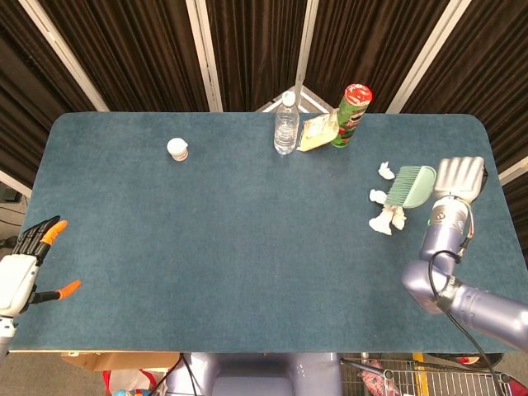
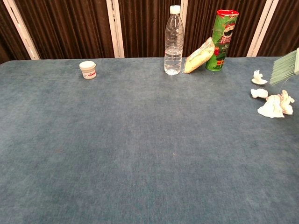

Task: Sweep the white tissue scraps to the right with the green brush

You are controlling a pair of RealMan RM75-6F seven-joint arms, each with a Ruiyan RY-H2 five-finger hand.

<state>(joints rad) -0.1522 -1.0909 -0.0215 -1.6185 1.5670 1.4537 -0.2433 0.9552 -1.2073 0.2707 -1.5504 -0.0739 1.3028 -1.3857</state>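
My right hand (image 1: 460,176) holds the green brush (image 1: 410,186) near the table's right side, bristles pointing left. In the chest view only the brush's bristle end (image 2: 286,67) shows at the right edge; the hand is out of that frame. White tissue scraps lie by the bristles: one small piece (image 1: 385,171) above, one (image 1: 378,196) to the left, and a bigger clump (image 1: 386,220) below. The chest view shows them as two small bits (image 2: 258,78) (image 2: 259,93) and a larger clump (image 2: 276,106). My left hand (image 1: 23,266) hovers open off the table's left edge.
At the back of the table stand a clear water bottle (image 1: 285,124), a yellow snack bag (image 1: 316,133) and a green chips can (image 1: 351,115). A small white jar (image 1: 177,149) sits at the back left. The table's right edge (image 1: 505,198) is just past my right hand.
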